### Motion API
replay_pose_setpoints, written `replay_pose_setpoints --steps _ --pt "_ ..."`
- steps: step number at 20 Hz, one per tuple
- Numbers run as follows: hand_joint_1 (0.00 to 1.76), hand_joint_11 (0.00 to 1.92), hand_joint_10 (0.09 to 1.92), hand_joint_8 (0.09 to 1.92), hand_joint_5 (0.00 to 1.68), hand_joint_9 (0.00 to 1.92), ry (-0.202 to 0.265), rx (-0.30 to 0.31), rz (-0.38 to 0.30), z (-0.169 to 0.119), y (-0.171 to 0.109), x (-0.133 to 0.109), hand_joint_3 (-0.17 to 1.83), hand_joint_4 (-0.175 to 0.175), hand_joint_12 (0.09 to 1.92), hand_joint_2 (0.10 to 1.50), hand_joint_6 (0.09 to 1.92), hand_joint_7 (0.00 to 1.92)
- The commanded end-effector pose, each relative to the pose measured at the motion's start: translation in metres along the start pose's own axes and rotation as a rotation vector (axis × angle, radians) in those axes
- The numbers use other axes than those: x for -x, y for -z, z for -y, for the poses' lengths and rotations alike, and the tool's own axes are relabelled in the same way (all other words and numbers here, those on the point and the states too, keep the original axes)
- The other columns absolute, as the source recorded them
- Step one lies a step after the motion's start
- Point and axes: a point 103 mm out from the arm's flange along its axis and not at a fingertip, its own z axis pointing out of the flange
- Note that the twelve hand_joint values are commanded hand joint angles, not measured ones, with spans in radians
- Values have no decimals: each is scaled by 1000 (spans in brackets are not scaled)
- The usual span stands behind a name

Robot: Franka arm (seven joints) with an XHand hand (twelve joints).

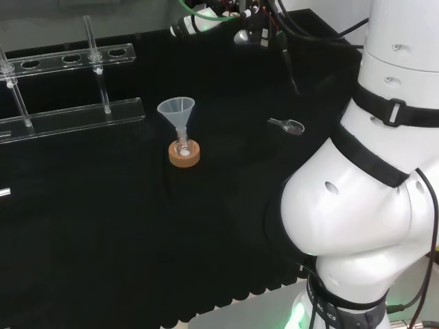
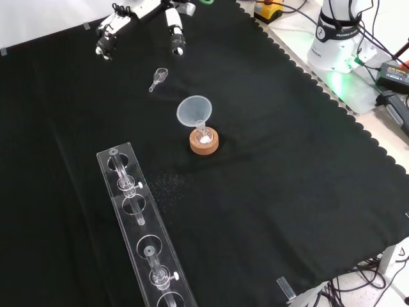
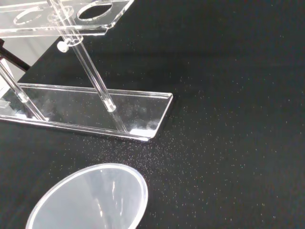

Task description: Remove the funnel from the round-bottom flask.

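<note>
Funnel (image 2: 194, 112) stands upright, stem down in the round-bottom flask (image 2: 204, 135) on its cork ring (image 2: 204, 143) mid-tabletop, well apart from my hand (image 2: 140, 19) at the front view's top, fingers (image 2: 176, 32) straight, holding nothing.

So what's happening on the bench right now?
Nothing is being handled yet. The funnel sits in the neck of the round-bottom flask, which rests on its cork ring mid-cloth. In the front view the hand is at the far top edge of the cloth, well away from the funnel, holding nothing, its fingers fairly straight. A small clear scoop lies between the hand and the funnel, and a clear tube rack stands nearer the camera.
</note>
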Motion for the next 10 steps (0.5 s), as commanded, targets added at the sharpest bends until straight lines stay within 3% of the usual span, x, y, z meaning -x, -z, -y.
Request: replay_pose_setpoints --steps 1,6,10 --pt "317 35 87 344 44 252 -50 -3 37 10 -9 -4 21 -87 1616 650 87 0" --pt "319 34 87 341 47 253 -82 -61 116 14 -26 -8 21 -86 1617 651 87 0" --pt "313 14 87 291 29 239 -128 -148 121 11 -48 -7 18 -79 1623 652 87 0"
